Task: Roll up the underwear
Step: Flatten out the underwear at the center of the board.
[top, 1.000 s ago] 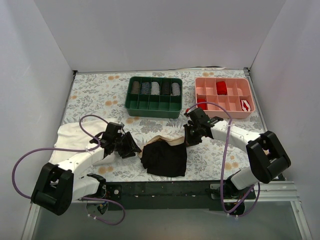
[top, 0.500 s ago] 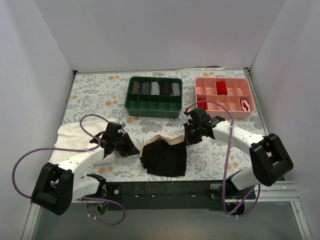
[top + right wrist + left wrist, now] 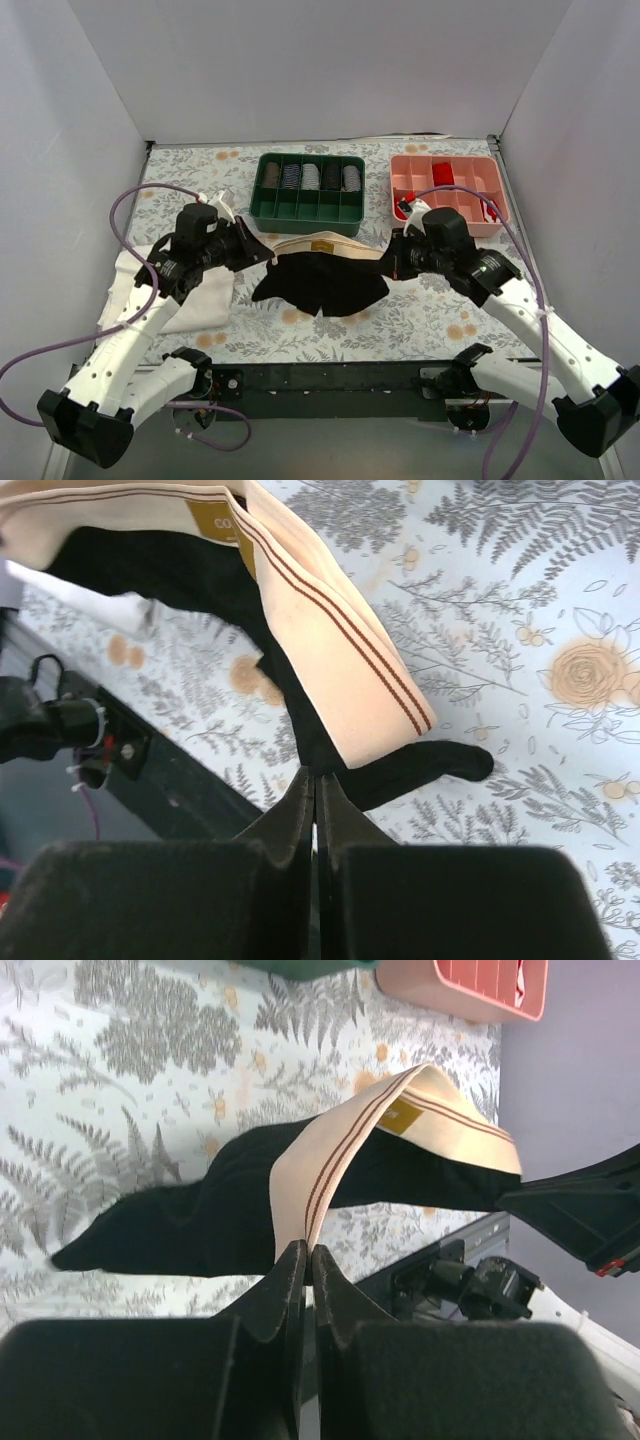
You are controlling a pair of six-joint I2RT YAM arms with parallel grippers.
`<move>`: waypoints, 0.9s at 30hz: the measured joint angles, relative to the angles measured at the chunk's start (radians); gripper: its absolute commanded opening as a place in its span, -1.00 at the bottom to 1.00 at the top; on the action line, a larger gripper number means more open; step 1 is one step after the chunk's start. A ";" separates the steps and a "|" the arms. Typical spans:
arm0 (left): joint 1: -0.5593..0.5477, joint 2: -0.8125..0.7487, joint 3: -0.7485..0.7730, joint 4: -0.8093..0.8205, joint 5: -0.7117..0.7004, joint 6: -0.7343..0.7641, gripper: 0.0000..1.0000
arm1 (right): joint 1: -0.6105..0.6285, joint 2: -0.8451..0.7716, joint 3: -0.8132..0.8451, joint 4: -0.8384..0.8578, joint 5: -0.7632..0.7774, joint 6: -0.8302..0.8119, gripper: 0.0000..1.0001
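Top external view shows the underwear (image 3: 322, 285) stretched between both grippers, with the green tray (image 3: 308, 188) beyond them. Only the wrist views show the grip: the left gripper (image 3: 305, 1252) pinches the beige waistband (image 3: 330, 1150), and the right gripper (image 3: 316, 780) is clamped on the opposite end.

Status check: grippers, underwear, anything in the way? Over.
Left gripper and right gripper both shut on the underwear, one at each end. Stretched between them, unrolled. White cloth lies under left arm.
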State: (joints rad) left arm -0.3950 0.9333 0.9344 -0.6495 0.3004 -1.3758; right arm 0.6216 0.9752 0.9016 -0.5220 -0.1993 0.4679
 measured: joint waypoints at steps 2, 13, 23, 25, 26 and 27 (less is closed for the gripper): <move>0.000 -0.033 0.003 -0.051 0.011 -0.007 -1.00 | 0.008 -0.058 0.000 -0.022 -0.015 0.015 -0.97; 0.000 -0.238 0.085 -0.331 0.064 -0.069 -1.00 | 0.042 -0.258 0.048 -0.188 -0.064 0.100 -0.97; 0.000 0.121 -0.053 -0.136 0.037 -0.034 -1.00 | 0.018 0.037 -0.043 -0.150 0.168 0.090 -0.97; 0.000 0.218 -0.060 -0.077 0.030 -0.022 -1.00 | -0.034 0.137 -0.076 -0.097 0.196 0.076 -0.97; 0.000 0.274 -0.059 -0.037 0.021 -0.014 -1.00 | -0.057 0.177 -0.086 -0.071 0.203 0.070 -0.97; 0.000 0.315 -0.058 -0.008 0.016 -0.008 -1.00 | -0.076 0.208 -0.094 -0.049 0.210 0.065 -0.97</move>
State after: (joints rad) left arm -0.3950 1.2484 0.8761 -0.6575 0.3161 -1.3838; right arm 0.5461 1.1831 0.8074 -0.5713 0.0109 0.5331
